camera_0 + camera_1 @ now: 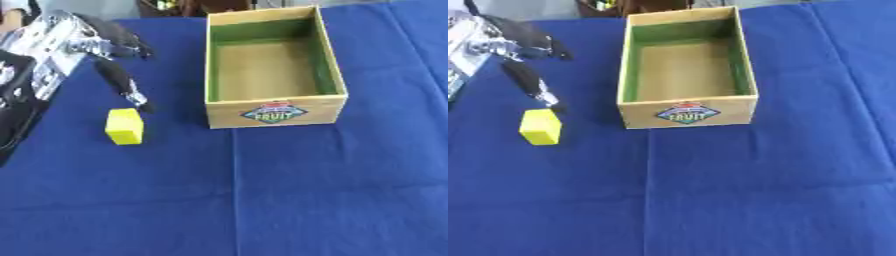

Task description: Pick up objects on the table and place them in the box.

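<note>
While the left hand [105, 55] hangs spread above the yellow block [124, 126], the box [273, 113] sits beside it

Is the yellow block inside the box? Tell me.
No, the yellow block sits on the blue cloth left of the box, below the left hand.

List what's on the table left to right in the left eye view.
Left hand, fingers straight and reaching down toward the block → yellow block → wooden box, nothing inside, FRUIT label on its near wall. All over the blue tablecloth.
</note>
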